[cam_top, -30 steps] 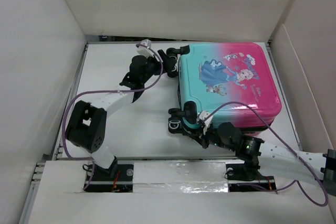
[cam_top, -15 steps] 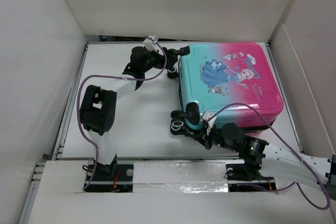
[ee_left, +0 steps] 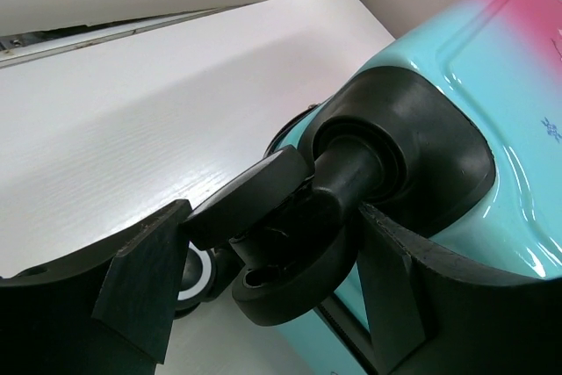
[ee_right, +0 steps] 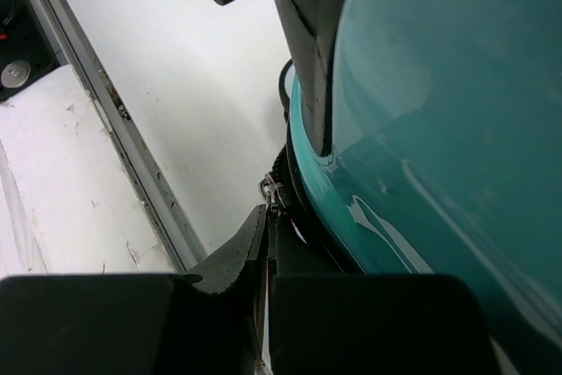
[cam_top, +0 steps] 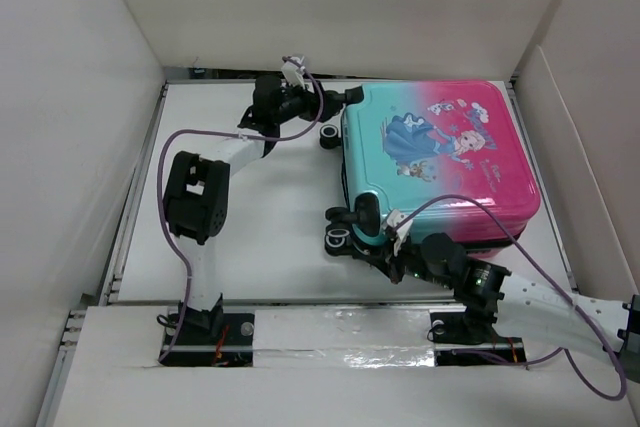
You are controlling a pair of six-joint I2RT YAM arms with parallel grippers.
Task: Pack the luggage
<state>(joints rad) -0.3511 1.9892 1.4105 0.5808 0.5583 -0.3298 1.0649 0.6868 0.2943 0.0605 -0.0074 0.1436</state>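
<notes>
From above, we see the luggage lying closed, print up, on the right of the table, the left gripper at its far-left caster and the right gripper at its near-left corner. Our left wrist shows fingers spread wide around that black caster. Our right wrist shows fingers pressed together beside the luggage's teal side, a metal zipper pull at their tips.

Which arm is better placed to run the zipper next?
Right. The right gripper is shut on the zipper pull at the luggage's near corner; the left gripper only straddles a far wheel.
</notes>
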